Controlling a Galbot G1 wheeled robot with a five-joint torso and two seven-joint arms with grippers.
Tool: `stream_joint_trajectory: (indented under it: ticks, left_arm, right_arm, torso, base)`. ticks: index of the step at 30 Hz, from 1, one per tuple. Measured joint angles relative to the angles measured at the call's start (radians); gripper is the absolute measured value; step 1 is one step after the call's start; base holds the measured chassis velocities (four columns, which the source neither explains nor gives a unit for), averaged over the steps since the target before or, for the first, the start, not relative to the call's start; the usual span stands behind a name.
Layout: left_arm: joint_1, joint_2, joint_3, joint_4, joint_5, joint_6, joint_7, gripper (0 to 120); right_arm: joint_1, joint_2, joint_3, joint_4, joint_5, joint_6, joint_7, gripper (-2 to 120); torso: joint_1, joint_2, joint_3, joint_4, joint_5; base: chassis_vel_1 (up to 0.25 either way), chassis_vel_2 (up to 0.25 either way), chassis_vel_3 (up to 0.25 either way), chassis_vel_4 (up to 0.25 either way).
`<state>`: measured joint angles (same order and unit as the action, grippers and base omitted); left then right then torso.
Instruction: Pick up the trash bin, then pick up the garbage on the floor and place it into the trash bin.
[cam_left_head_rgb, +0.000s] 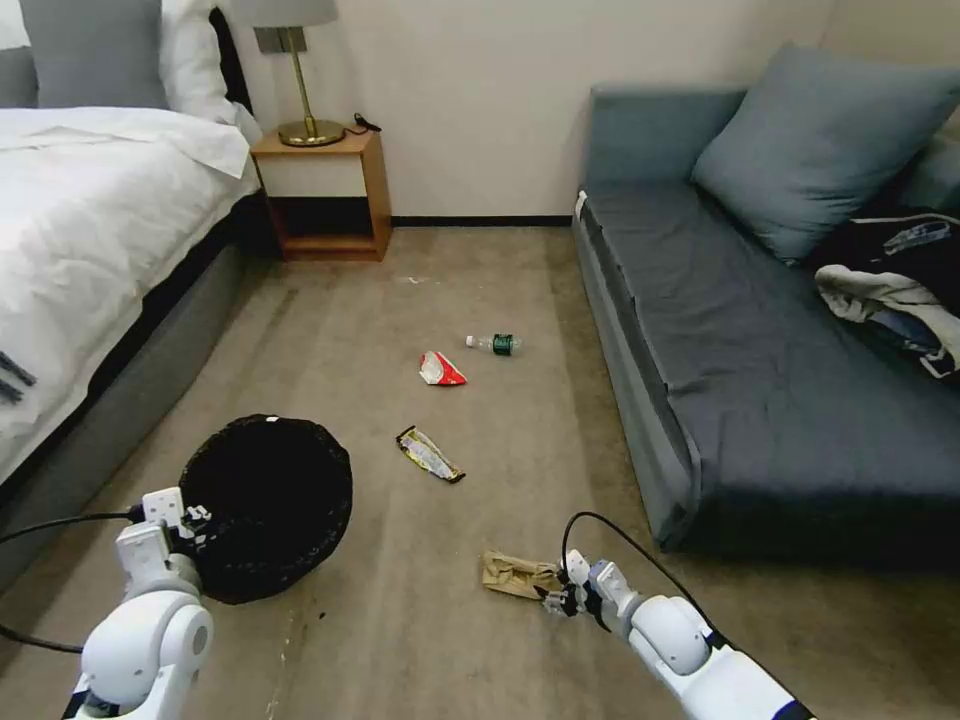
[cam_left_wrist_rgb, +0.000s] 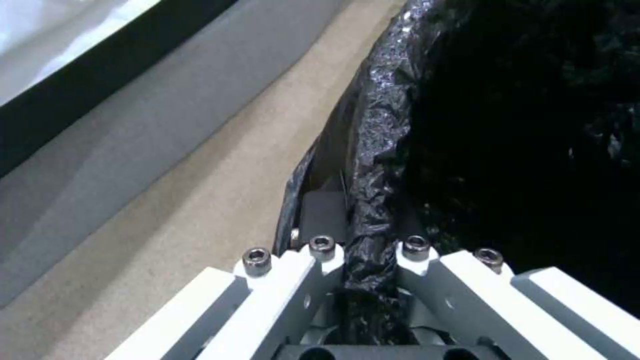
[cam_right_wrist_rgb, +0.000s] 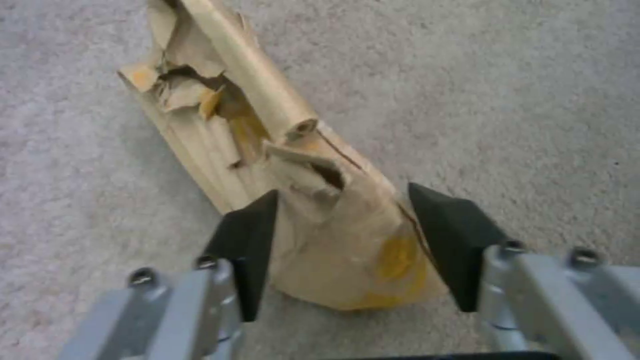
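The left claw (cam_left_head_rgb: 190, 520) is gripping the trash bin (cam_left_head_rgb: 270, 500) by its near rim, on the side toward the bed (cam_left_head_rgb: 90, 230). In the left wrist view its fingers (cam_left_wrist_rgb: 320, 250) are sitting narrow, one on each side of the bin's wall, with the crinkled black bag (cam_left_wrist_rgb: 373, 165) bunched between them. The bin is showing its dark mouth to the head camera; whether it is resting on the floor (cam_left_head_rgb: 480, 640) or hanging just clear of it is hard to tell from these angles.

The right claw (cam_left_head_rgb: 556, 598) is reaching low over the carpet at the near end of the crumpled brown paper bag (cam_left_head_rgb: 518, 575). In the right wrist view its two black pads (cam_right_wrist_rgb: 248, 239) are standing wide, one on each side of the paper bag's (cam_right_wrist_rgb: 333, 235) end, and the bag is lying flat on the floor between them, seemingly not squeezed.

Farther out on the floor, the yellow-black snack wrapper (cam_left_head_rgb: 430, 454) is lying just right of the bin. Beyond it the red-white packet (cam_left_head_rgb: 440, 370) and the clear bottle (cam_left_head_rgb: 494, 344) are lying near each other, between the bed and the grey sofa (cam_left_head_rgb: 740, 360). A heap of clothes (cam_left_head_rgb: 900, 280) is sitting on the sofa beside a cushion (cam_left_head_rgb: 820, 140).
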<state>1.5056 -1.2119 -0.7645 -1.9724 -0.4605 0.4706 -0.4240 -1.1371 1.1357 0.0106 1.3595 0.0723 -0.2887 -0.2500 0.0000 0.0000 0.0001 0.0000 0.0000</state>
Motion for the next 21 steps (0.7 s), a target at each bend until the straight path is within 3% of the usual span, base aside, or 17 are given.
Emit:
stream_joint_trajectory:
  ticks: [4, 9, 12, 16, 21]
  left_arm:
    - [-0.001, 0.000, 0.002, 0.005, 0.002, -0.005, 0.000, 3]
    - [0.000, 0.000, 0.004, 0.006, 0.008, -0.008, 0.000, 3]
    - [0.001, -0.001, 0.007, 0.006, 0.013, -0.008, 0.000, 3]
    - [0.002, -0.001, 0.010, 0.005, 0.017, -0.008, 0.000, 3]
    - [0.001, -0.007, 0.020, -0.006, 0.030, -0.008, 0.000, 3]
  right_arm:
    - [-0.015, 0.003, 0.005, 0.013, -0.004, 0.004, 0.002, 33]
    - [-0.025, 0.006, 0.005, 0.021, -0.018, 0.005, 0.012, 19]
    - [-0.032, 0.008, 0.005, 0.039, -0.019, 0.022, 0.038, 3]
    - [-0.038, 0.002, 0.003, 0.082, 0.008, 0.047, 0.059, 0]
    - [-0.026, -0.027, -0.048, 0.225, 0.154, 0.157, 0.086, 0]
  torso:
    - [0.000, 0.000, 0.000, 0.0000, 0.0000]
    - [0.000, 0.000, 0.000, 0.0000, 0.0000]
    - [0.000, 0.000, 0.000, -0.0001, 0.0000]
    - [0.000, 0.000, 0.000, 0.0000, 0.0001]
    - [0.000, 0.000, 0.000, -0.0002, -0.0001]
  base:
    - [0.000, 0.000, 0.000, 0.000]
    - [0.000, 0.000, 0.000, 0.000]
    - [0.000, 0.000, 0.000, 0.000]
    - [0.000, 0.000, 0.000, 0.000]
    - [0.000, 0.000, 0.000, 0.000]
